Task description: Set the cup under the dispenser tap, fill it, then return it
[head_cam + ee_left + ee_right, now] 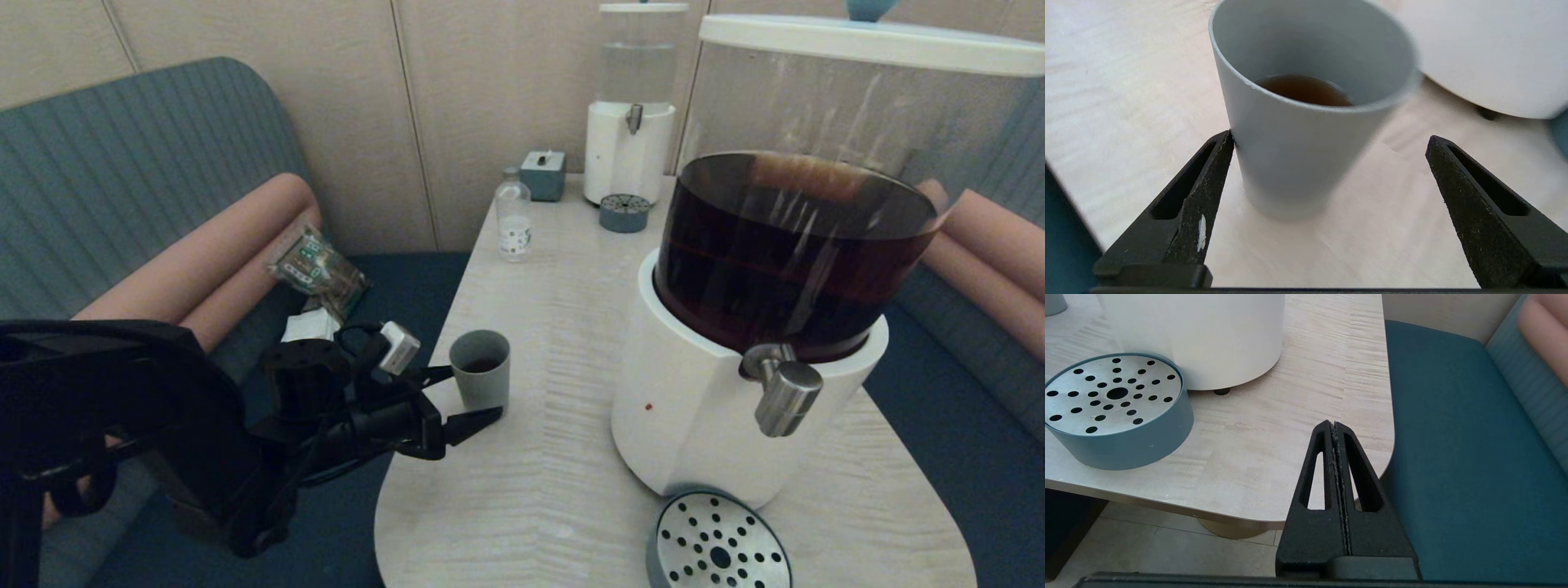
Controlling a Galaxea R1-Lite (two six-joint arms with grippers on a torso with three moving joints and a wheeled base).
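The cup (pixel 480 367) stands near the left edge of the table (pixel 555 343), well apart from the tap (pixel 782 392), and it has some brown drink in the bottom; so it looks like the fill is done and the cup is back on the table, which would be the last step; the left gripper (pixel 461 400) sits at the left edge with its jaws wide, one on each side of the cup; in the left wrist view one finger (pixel 1208 171) is at the cup's side, maybe just touching, and the other is well clear; the cup is not held. The next move, I think, is to pull the jaws straight back off the left edge without bumping the cup, since it is light and could tip and spill. The big dispenser (pixel 694 408) stands near the right edge, its tank about half full of dark brown drink; the drip tray (pixel 718 543) at the front edge has nothing on it. The right gripper (pixel 1336 428) rests by the front right corner, jaws pressed together with nothing in them. At the far edge stand a small dispenser (pixel 630 106) with clear water and a small bottle (pixel 513 216).
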